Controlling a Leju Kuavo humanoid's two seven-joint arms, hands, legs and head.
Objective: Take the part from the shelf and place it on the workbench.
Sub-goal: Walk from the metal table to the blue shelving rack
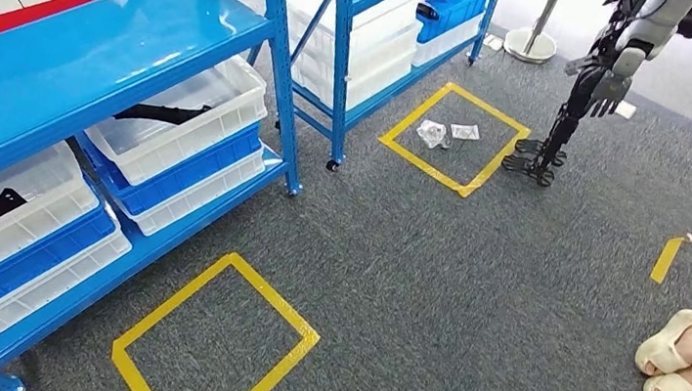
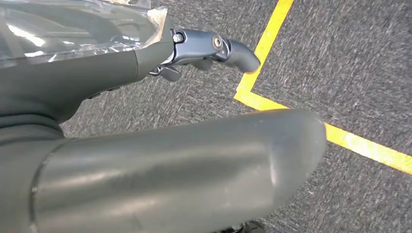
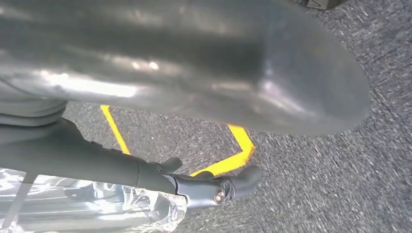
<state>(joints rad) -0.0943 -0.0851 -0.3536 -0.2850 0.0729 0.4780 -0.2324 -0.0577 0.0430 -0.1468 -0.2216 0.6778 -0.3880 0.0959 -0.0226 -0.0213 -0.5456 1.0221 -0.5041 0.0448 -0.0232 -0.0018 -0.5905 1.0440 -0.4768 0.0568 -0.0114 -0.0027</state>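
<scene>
Grey carpet [image 1: 468,298] lies open in the middle. Blue shelves [image 1: 91,68] with white bins [image 1: 184,118] close the left side. Another robot [image 1: 580,94] stands ahead; a person's feet [image 1: 672,365] rest at the right.

Bright, even light; shelf [image 1: 92,58] glare; wrist views blurred, perhaps motion.

The left hand [image 2: 145,121] hangs low over the floor, its dark fingers [image 2: 214,48] open and empty. The right hand [image 3: 160,73] hangs low too, fingers [image 3: 214,189] open and empty.
</scene>
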